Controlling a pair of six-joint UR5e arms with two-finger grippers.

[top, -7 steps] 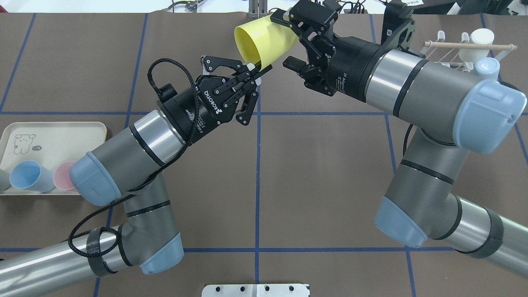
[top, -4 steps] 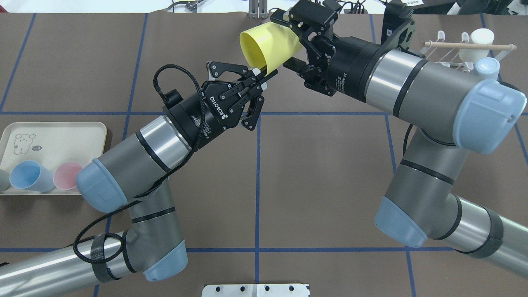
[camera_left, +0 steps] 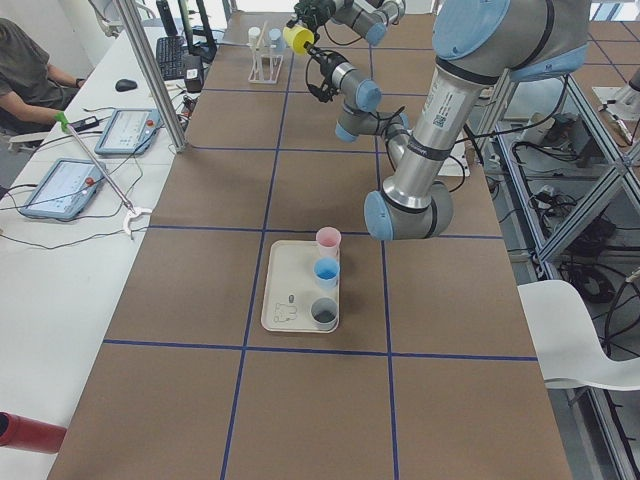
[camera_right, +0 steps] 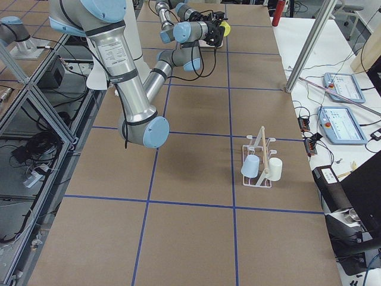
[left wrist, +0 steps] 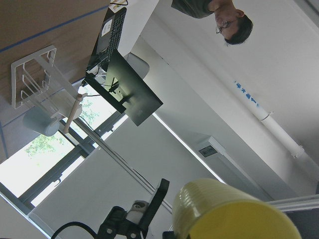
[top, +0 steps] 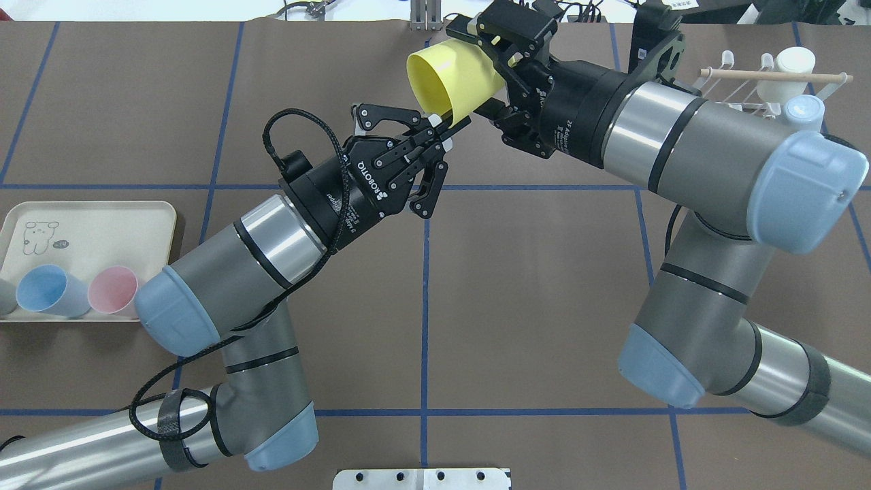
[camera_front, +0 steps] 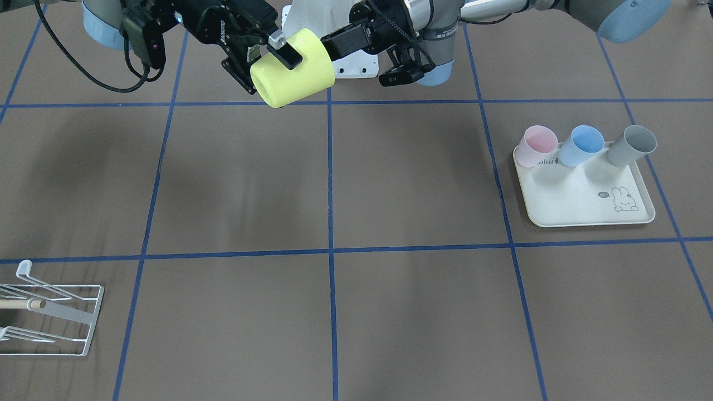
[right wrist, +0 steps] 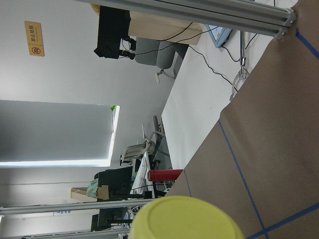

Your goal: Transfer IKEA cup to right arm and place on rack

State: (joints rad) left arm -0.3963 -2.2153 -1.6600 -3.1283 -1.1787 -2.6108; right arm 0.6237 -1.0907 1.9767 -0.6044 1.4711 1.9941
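A yellow cup [top: 452,75] hangs on its side in the air at the table's far middle, its mouth toward the left. My left gripper [top: 446,128] is shut on the cup's lower rim. My right gripper [top: 469,68] is open, and its two fingers straddle the cup's base end, one on the far side and one on the near side. In the front-facing view the cup [camera_front: 295,69] sits between the right gripper [camera_front: 267,61] and the left gripper [camera_front: 333,42]. The white wire rack [top: 738,88] with a wooden dowel stands at the far right, behind the right arm.
The rack holds a white cup [top: 786,71] and a light-blue cup [camera_right: 250,165]. A cream tray [top: 102,224] at the left edge carries a blue cup [top: 44,291], a pink cup [top: 112,289] and a grey cup [camera_front: 632,143]. An operator sits beyond the table.
My left arm has moved right and slightly back, carrying the yellow cup's base in between the right gripper's open fingers. The right arm has not moved.
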